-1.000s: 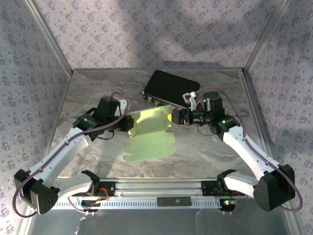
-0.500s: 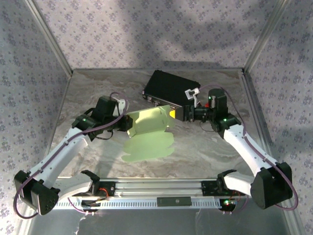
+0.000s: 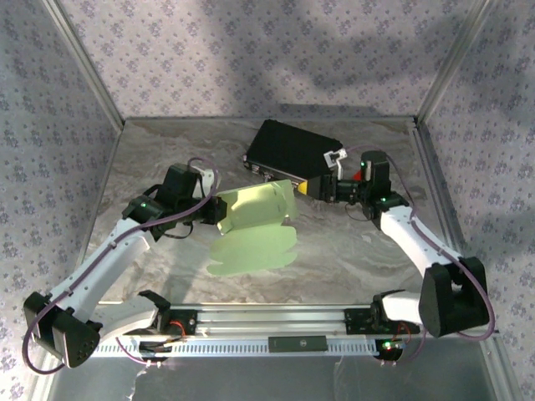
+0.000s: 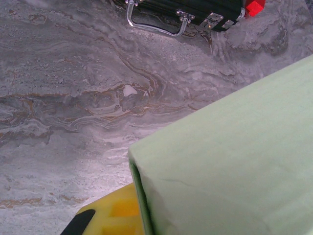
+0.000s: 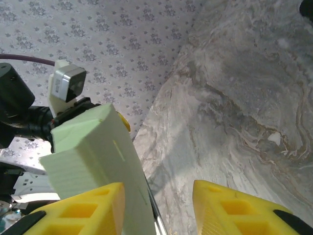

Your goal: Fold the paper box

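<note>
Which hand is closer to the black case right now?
The right. The right hand sits beside the black case, at the right end of the green card; the left hand grips the card's left end, farther away.

top: high behind, looking down | wrists: close, low, facing each other | shared: paper box [image 3: 255, 209]

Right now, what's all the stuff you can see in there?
paper box: one, pale green, middle of the table, part flat, part lifted
case: one, black with a metal handle, far side, behind the paper box
table: one, grey marble pattern, under everything
walls: three, flowery purple-grey, around the table
left arm, right arm: two, white and black, reaching in from the near edge
left fingers: yellow, shut on the paper box's left end
right fingers: yellow, open, the paper box's right edge just beyond their tips
</note>
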Robot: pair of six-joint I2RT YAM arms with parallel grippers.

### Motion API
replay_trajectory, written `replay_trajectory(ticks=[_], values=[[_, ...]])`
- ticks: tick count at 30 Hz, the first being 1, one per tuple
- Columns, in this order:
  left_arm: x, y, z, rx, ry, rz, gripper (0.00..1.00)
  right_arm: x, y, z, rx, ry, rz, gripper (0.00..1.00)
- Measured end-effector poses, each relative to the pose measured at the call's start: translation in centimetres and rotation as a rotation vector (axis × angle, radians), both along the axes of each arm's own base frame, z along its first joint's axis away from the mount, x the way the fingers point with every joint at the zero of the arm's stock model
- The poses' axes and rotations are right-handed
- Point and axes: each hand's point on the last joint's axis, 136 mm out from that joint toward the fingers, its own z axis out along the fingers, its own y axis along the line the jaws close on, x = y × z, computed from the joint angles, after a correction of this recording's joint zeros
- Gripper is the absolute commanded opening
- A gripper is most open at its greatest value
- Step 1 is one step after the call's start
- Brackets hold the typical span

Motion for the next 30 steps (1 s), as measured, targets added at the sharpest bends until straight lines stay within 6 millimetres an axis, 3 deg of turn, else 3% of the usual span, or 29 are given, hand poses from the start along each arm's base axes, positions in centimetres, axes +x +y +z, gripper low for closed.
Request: replay_trajectory(ticks=[10, 15, 21, 26, 30], values=[[0.0, 0.0, 0.0, 0.001, 0.001, 0.0, 0.0, -3.1, 2.5, 3.2, 0.056, -0.098, 0.11, 0.43], [0.0, 0.0, -0.1, 0.002, 0.002, 0.0, 0.0, -3.7, 3.3, 3.4, 0.062, -0.097, 0.135, 0.43], [0.0, 0.0, -0.1, 0.002, 0.002, 0.0, 0.0, -3.4, 2.6, 3.9, 0.072, -0.102, 0.112, 0.42], [-0.1, 0.3, -0.3, 0.013, 0.011, 0.007, 0.0, -5.5, 4.9, 3.7, 0.062, -0.095, 0.199, 0.4], [-0.2, 0.4, -0.4, 0.019, 0.017, 0.009, 0.0, -5.6, 5.4, 3.1, 0.054, -0.08, 0.211, 0.38]])
